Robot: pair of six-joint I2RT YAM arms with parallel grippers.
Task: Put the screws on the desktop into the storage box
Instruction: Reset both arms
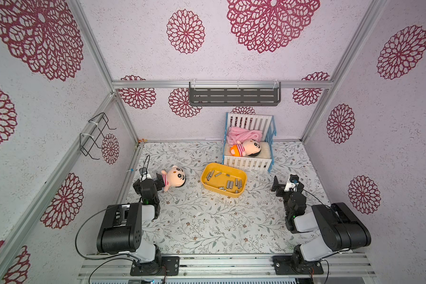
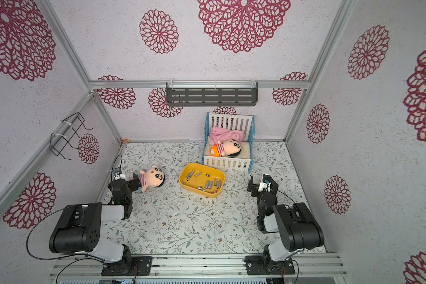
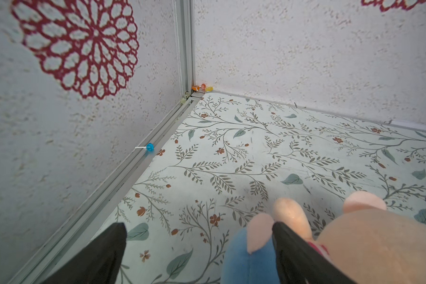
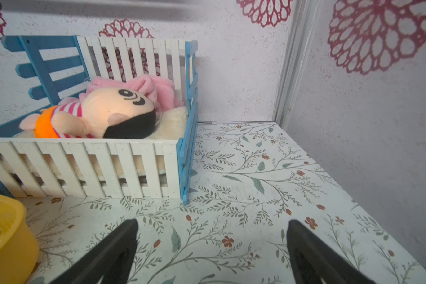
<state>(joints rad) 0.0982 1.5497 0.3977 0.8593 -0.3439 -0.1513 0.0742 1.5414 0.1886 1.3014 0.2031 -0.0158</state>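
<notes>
The screws I can see all lie inside the yellow storage box, on the table beside the crib. The left fingers gape wide and empty, 1 against a plush doll. The right fingers gape empty too.

I'm counting one yellow box, and about a dozen screws are lying in it, too bunched for an exact tally. Two dolls are lying around, one loose and one tucked up in bed. One crib is standing at the back, holding one pink blanket. One grey shelf and one wire rack are hanging up. Two robot arms are sitting up front. One blue lollipop is resting at the left edge, and about five little candies in the far left corner.
</notes>
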